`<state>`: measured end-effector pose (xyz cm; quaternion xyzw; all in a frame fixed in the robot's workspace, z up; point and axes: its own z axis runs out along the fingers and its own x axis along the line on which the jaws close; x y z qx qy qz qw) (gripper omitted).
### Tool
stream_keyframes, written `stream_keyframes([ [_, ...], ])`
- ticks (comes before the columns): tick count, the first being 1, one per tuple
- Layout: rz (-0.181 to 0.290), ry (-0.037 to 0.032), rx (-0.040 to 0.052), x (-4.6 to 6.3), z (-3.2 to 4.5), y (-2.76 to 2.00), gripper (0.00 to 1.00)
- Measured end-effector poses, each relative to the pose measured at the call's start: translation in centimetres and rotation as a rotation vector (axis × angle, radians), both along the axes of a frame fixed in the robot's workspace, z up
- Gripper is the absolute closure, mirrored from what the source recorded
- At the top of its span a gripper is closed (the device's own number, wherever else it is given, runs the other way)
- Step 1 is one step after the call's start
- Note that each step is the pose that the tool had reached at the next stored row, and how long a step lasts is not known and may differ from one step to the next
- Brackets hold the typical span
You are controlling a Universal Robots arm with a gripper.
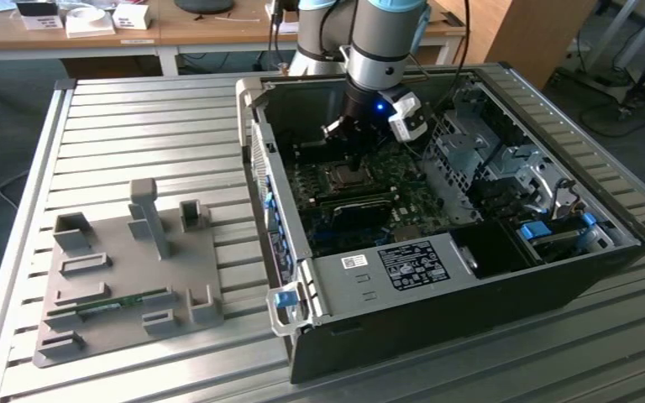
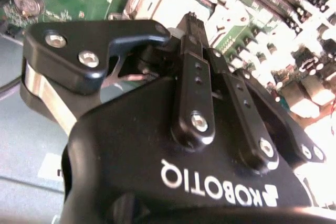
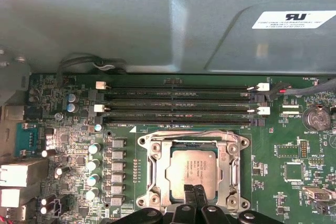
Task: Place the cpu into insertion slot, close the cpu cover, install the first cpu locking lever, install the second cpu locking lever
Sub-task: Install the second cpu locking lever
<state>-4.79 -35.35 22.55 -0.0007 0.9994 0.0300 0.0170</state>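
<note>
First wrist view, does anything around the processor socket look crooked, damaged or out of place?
Nothing stands out. The cpu sits square and flat in the window of the cpu cover, which lies closed over the socket. The gripper is at the socket's near edge, and the motherboard around it looks intact.

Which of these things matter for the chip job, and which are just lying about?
Job:
cpu, seated in its socket
cpu cover, down around it
pincer, at the socket's edge

Lying about:
grey fixture block
memory slots
coin battery
</note>
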Motion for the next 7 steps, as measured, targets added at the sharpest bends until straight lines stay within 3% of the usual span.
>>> stream_keyframes([
  [7, 0.000, 0.0002, -0.0002, 0.13, 0.01, 0.00, 0.89],
])
